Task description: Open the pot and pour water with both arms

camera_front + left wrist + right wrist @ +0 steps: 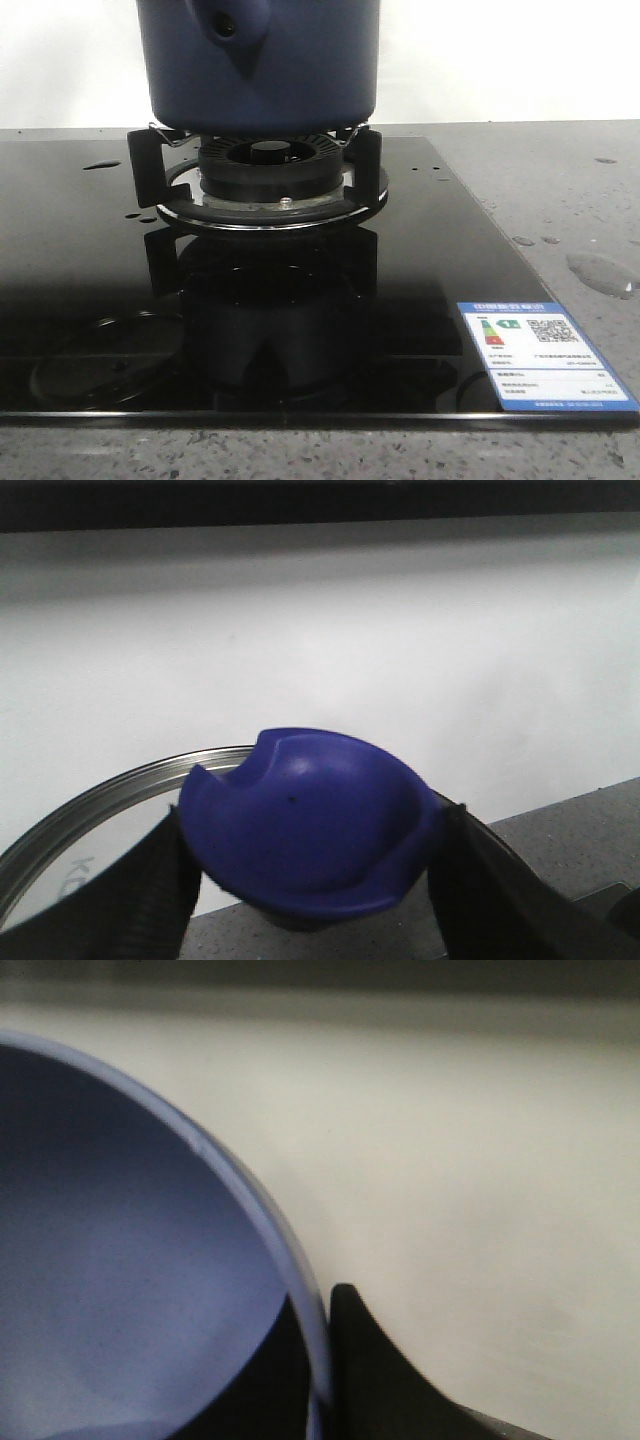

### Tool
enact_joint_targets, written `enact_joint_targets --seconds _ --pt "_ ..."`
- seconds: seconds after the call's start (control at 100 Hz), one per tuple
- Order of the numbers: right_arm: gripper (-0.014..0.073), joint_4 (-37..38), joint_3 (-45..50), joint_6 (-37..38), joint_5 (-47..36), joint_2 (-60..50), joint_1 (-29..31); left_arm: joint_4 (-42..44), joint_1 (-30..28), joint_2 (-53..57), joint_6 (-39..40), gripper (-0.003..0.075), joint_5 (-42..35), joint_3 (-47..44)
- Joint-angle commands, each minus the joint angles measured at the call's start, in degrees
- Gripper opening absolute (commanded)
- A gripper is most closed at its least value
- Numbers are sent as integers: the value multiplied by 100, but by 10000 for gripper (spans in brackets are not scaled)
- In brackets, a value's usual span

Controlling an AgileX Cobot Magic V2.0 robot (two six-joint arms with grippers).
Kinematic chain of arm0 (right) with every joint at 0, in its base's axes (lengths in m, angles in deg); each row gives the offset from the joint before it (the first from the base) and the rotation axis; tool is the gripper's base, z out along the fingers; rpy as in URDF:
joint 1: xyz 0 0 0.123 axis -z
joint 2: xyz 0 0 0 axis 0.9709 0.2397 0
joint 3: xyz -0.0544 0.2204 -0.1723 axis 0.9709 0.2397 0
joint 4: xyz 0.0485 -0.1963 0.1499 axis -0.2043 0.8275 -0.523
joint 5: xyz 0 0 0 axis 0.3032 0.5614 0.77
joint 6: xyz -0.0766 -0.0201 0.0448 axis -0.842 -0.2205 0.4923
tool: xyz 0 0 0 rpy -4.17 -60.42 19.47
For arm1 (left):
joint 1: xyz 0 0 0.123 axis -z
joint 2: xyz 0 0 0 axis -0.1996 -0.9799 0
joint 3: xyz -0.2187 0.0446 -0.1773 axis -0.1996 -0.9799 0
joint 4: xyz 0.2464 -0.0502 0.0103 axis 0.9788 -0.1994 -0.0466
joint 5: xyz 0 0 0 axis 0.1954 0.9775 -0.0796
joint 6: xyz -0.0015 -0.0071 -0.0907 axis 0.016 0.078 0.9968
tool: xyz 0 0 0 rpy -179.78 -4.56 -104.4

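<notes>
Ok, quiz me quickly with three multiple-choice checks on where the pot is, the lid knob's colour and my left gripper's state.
1. Where is the pot?
A. Over the burner
B. On the grey counter
C. On the hob's sticker

2. What colour is the lid knob?
A. Red
B. Blue
C. White

3. What is the left gripper doing?
A. Open and empty
B. Holding a spoon
C. Shut on the lid knob

Answers:
1 A: the pot stands directly above the burner.
2 B: the lid knob is plainly blue.
3 C: the left gripper has a finger pressed on each side of the knob.
</notes>
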Motion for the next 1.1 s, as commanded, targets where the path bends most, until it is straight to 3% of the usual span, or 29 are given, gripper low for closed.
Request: enact_joint_targets --seconds 0.0,0.24,0.49,1.09 --pt "-47 4 -106 -5 -898 -315 -15 -331 1 265 21 336 202 217" --pt "-47 80 -106 -5 -1563 -304 -15 -331 1 265 21 336 272 217" --pt "-47 156 -120 -5 -1690 -238 -15 -331 1 265 21 336 272 217" --pt "-47 1314 -120 -5 -3412 -142 -15 -331 1 265 21 336 272 217"
